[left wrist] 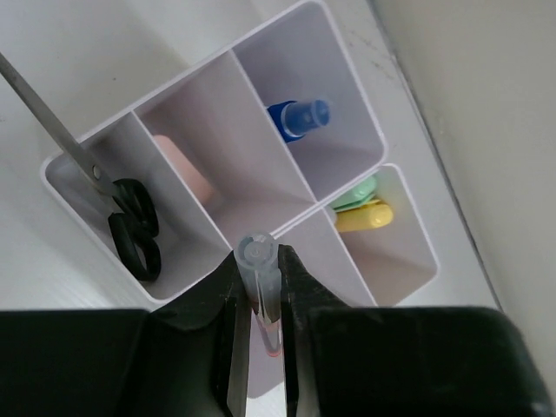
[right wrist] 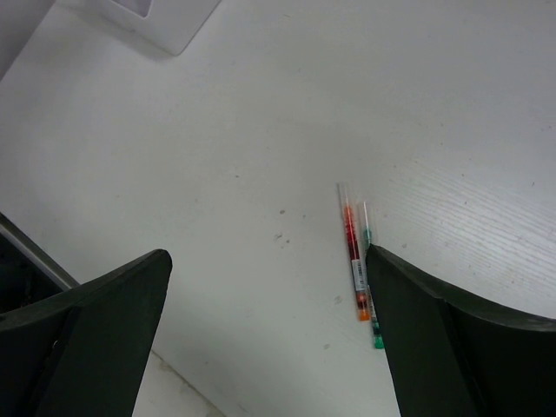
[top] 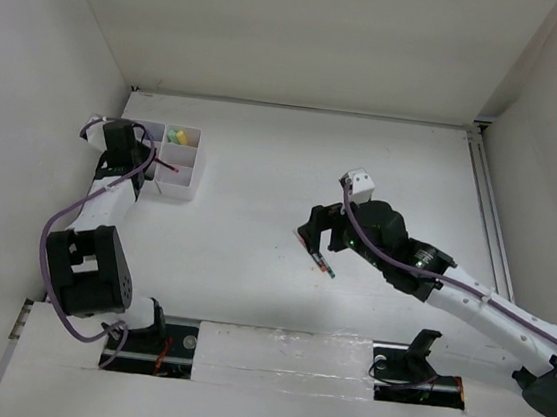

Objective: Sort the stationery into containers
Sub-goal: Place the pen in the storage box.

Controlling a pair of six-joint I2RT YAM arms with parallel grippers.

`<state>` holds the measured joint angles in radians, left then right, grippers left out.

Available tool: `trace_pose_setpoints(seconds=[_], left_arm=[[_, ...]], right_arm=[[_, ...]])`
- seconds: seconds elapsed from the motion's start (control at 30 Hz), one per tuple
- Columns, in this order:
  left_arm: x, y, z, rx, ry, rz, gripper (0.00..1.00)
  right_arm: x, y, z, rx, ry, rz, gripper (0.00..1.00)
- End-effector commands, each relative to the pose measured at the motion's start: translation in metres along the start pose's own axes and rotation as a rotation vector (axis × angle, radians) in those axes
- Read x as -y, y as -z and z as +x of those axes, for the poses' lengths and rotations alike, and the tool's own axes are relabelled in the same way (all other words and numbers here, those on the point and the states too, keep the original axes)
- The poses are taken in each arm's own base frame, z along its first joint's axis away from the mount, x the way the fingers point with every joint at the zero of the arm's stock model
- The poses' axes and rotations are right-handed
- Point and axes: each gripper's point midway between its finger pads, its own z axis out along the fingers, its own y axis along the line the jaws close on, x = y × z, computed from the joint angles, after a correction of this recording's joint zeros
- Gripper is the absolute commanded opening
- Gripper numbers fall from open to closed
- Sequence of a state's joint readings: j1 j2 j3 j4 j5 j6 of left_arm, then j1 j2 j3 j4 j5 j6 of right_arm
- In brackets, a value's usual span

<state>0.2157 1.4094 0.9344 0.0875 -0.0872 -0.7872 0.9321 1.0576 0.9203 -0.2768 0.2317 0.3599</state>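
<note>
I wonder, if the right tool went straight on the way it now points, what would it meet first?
The right tool would most likely meet bare table, beside the red pen and green pen; depth is unclear.

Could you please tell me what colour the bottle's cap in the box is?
The cap is blue, clearest in the left wrist view.

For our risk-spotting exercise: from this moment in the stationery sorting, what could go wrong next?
1. The left end effector grips a pen above a divider of the box; released here, it may straddle the wall.
2. The open right end effector hovers by a red pen lying close beside a green pen; it may catch both.
3. The scissors lean out of their compartment; the left end effector could knock them.
</note>
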Motion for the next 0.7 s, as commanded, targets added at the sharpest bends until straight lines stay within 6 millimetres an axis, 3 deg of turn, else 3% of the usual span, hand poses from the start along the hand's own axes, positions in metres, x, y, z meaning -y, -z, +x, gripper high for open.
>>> trace_pose_setpoints(seconds=[0.0, 0.43, 0.67], left_arm=[[0.001, -0.008, 0.003, 0.000, 0.023, 0.013, 0.00], [-0.002, -0.020, 0.015, -0.036, 0.020, 0.018, 0.00], [-0.003, -0.022, 0.019, -0.051, 0.019, 0.017, 0.07]], right_arm=[[0.002, 0.004, -0.014, 0.053, -0.007, -0.017, 1.00], [0.009, 0.003, -0.010, 0.042, -0.014, -0.017, 1.00], [0.011, 0.003, -0.011, 0.041, -0.008, -0.017, 1.00]])
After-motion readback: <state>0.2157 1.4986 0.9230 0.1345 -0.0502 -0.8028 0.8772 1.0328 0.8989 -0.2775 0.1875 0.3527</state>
